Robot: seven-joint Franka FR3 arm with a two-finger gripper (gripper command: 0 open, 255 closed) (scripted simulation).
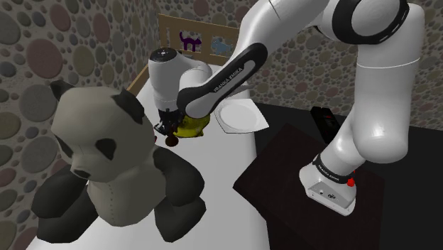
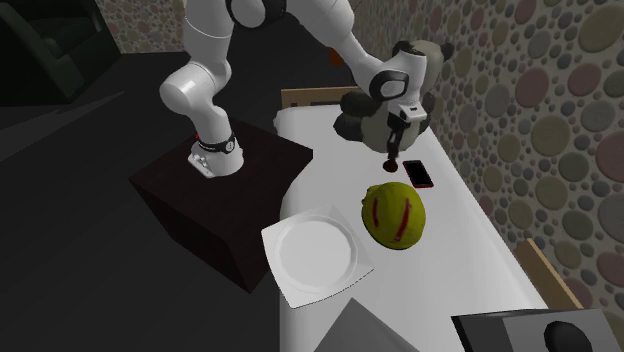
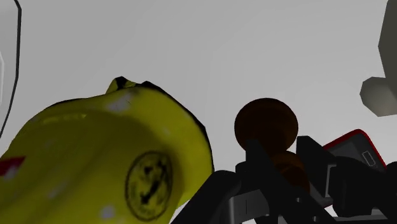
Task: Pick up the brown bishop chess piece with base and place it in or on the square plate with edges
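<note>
White table [image 2: 462, 238]: end effector [image 2: 391, 153] clasps bishop [image 3: 266, 124] (brown).

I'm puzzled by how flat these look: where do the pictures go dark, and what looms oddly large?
Shoulder view: the panda plush looms in front, and the stand is very dark. Wrist view: the yellow helmet bulges huge beside the brown bishop, and the table is evenly pale.

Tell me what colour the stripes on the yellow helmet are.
Red stripes on the helmet, clearest in the second exterior view.
</note>
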